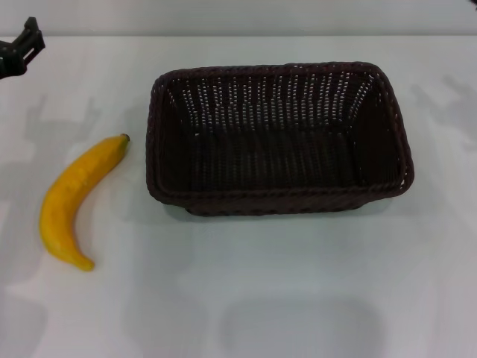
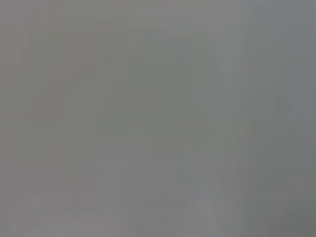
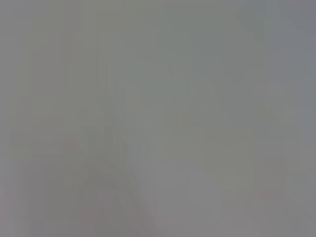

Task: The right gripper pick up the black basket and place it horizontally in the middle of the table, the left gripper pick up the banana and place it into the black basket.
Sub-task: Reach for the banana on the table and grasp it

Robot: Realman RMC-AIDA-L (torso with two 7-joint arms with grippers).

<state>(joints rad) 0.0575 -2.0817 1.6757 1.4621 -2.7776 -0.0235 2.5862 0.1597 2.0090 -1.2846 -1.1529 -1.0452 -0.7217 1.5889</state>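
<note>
The large dark woven wicker basket (image 1: 277,138) sits lengthwise mid-tabletop (image 1: 298,283), the curved yellow banana (image 1: 77,198) lying just left of it on open white surface, while the left gripper (image 1: 19,46) shows only in the head view at the far-left edge, its opening impossible to tell.

Head view: besides a tiny dark tip of the right gripper at the top-right corner, the only visible part of the robot is the left gripper (image 1: 19,48), a black, angular, clamp-like piece with notched edges, cut off by the frame's edge. Its finer details are too small to make out. Both wrist views show only uniform grey, with no robot parts discernible.
</note>
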